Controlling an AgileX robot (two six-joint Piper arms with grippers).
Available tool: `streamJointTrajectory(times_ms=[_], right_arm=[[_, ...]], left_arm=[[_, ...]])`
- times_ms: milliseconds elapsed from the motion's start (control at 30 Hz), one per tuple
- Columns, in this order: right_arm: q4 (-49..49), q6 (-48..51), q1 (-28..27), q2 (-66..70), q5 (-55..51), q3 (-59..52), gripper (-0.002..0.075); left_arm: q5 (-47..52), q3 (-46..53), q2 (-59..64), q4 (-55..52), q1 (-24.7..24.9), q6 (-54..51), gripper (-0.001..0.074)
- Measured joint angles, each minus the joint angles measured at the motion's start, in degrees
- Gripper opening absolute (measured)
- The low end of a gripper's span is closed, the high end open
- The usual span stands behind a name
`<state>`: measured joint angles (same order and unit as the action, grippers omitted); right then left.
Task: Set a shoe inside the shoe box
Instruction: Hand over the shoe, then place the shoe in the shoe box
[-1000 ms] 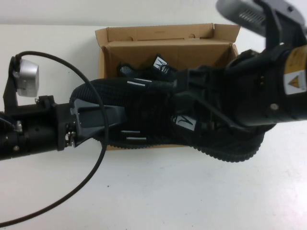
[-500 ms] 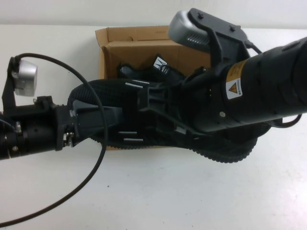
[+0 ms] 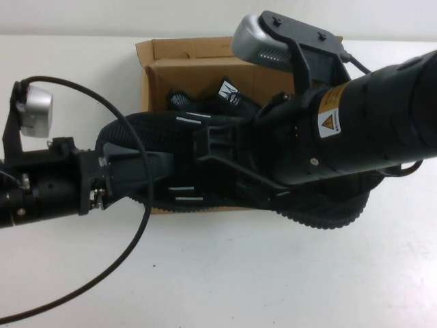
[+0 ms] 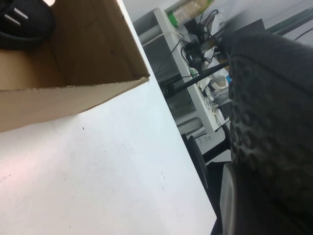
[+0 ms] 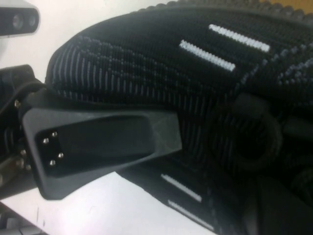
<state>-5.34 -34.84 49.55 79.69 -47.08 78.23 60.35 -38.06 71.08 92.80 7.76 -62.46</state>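
A black knit shoe (image 3: 164, 130) with silver dashes hangs over the front edge of the brown shoe box (image 3: 198, 51). My left gripper (image 3: 140, 171) is shut on its toe, one finger (image 5: 98, 142) lying flat on the knit (image 5: 146, 63) and the studded sole (image 4: 269, 98) filling the right side of its wrist view. My right gripper (image 3: 215, 147) reaches in from the right, shut, its tips down among the laces at the middle of the shoe. Whether it pinches anything there is hidden. A second black sneaker (image 3: 205, 96) lies inside the box (image 4: 73, 98).
The box's lid flap (image 3: 225, 46) stands open at the back. A black cable (image 3: 136, 225) loops from the left arm across the white table (image 3: 239, 273) in front. The right arm's bulk covers the box's right half and the shoe's heel end.
The right arm has swung in leftward over the shoe and its gripper has shut at the laces. The left gripper and the shoe's toe have barely moved.
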Motion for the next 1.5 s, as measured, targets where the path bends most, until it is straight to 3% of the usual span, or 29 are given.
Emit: streamJointTrajectory(times_ms=[267,333,467,567,1200,1333,1500], right_arm=[[0.0,0.0,0.0,-0.3,0.0,0.0,0.0006],[0.0,0.0,0.0,-0.5,0.0,0.0,0.0003],[0.0,0.1,0.0,-0.8,-0.2,0.0,0.0001],[0.3,0.1,0.1,-1.2,-0.8,-0.1,0.0],[10.6,1.6,0.4,-8.5,-10.3,-0.2,-0.0002],[8.1,4.9,-2.8,-8.7,-10.5,-0.2,-0.0002],[-2.1,14.0,-11.4,-8.7,-12.1,-0.2,-0.0003]], left_arm=[[1.0,0.0,0.0,0.3,0.0,-0.3,0.0181],[1.9,0.0,0.0,0.9,0.0,0.5,0.0279],[3.8,0.0,0.0,1.5,0.0,1.6,0.0591],[4.4,0.0,0.0,1.6,0.0,1.7,0.0662],[6.1,-5.2,0.0,2.5,0.2,1.6,0.067],[6.2,-8.8,0.0,2.2,0.0,0.9,0.067],[7.2,-12.7,0.0,2.0,-3.5,0.6,0.0667]])
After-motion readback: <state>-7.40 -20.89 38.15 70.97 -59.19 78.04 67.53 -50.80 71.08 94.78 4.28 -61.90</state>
